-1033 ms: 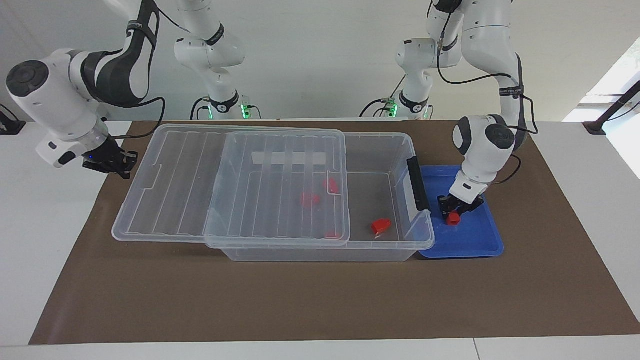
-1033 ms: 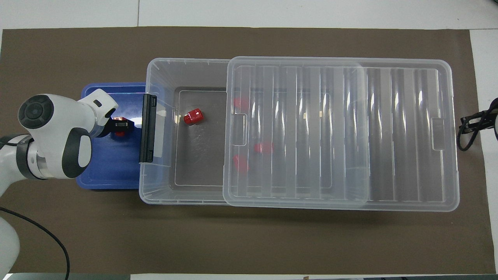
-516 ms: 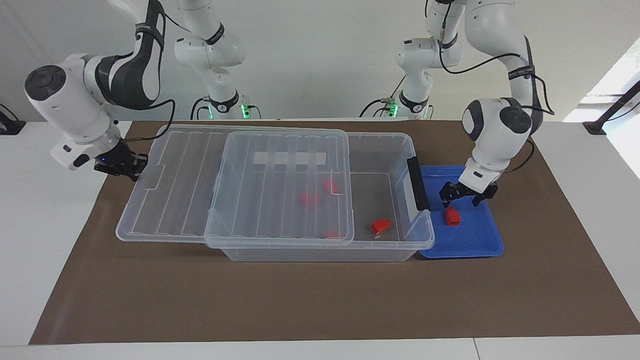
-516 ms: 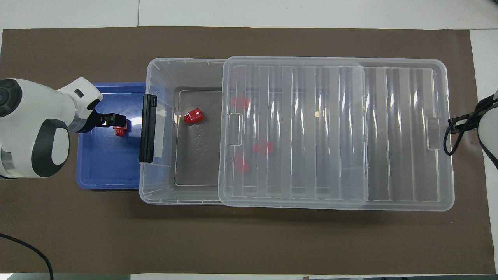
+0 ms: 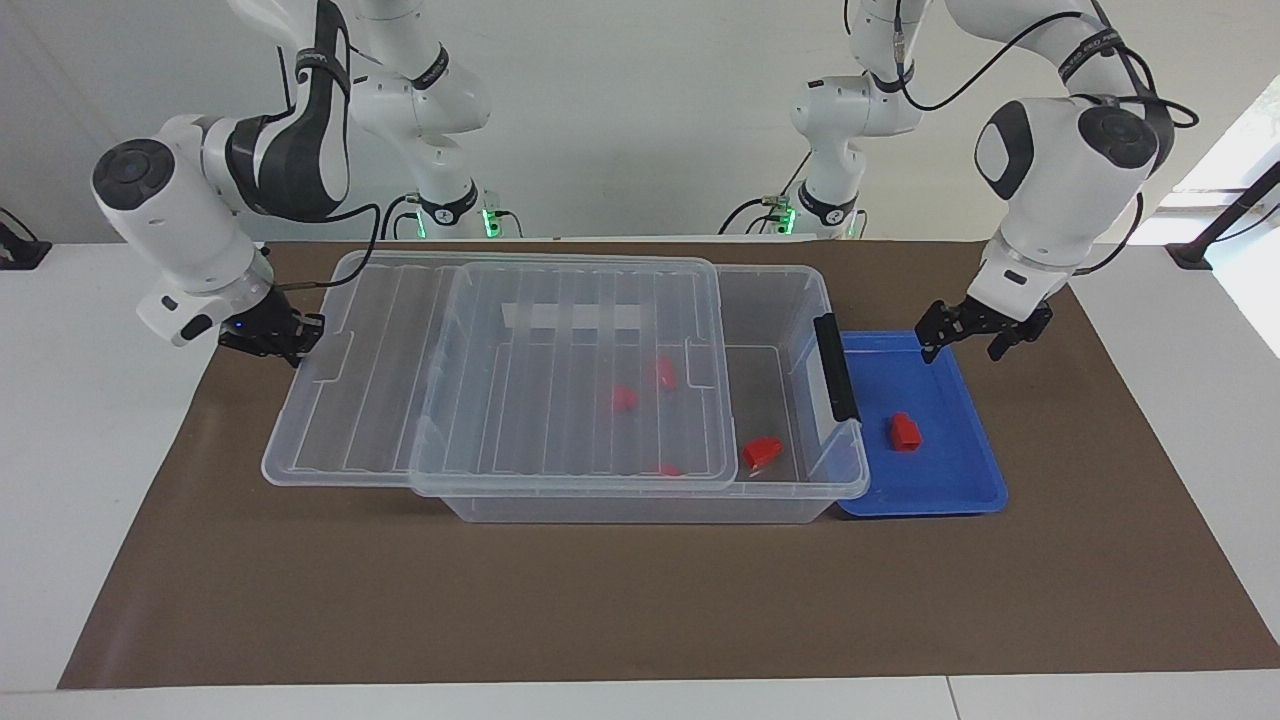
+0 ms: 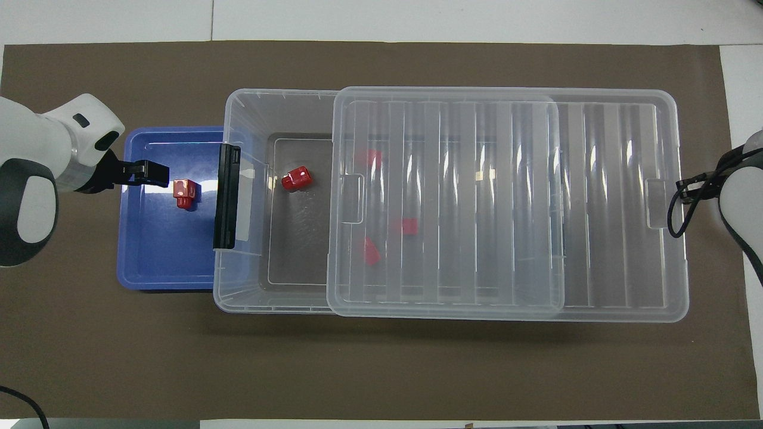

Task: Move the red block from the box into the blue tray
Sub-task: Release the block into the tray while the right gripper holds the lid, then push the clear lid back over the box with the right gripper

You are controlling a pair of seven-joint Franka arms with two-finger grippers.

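One red block (image 5: 903, 431) (image 6: 183, 192) lies in the blue tray (image 5: 950, 470) (image 6: 161, 250), beside the box (image 5: 650, 508) (image 6: 238, 119) at the left arm's end. My left gripper (image 5: 965, 350) (image 6: 156, 176) is open and empty, raised high above the red block in the tray. Another red block (image 5: 762, 451) (image 6: 296, 178) lies in the box's uncovered part. Three more (image 6: 371, 158) (image 6: 408, 225) (image 6: 371, 253) show through the clear lid (image 5: 570, 380) (image 6: 506, 202). My right gripper (image 5: 272, 338) (image 6: 685, 190) is at the lid's edge at the right arm's end.
The lid overhangs the box toward the right arm's end. A black latch handle (image 5: 836, 367) (image 6: 226, 196) stands on the box end next to the tray. A brown mat (image 5: 640, 600) covers the table.
My left gripper let go of the red block in the tray, opened and rose almost straight up. My right gripper and the lid moved toward the left arm's end, covering more of the box.
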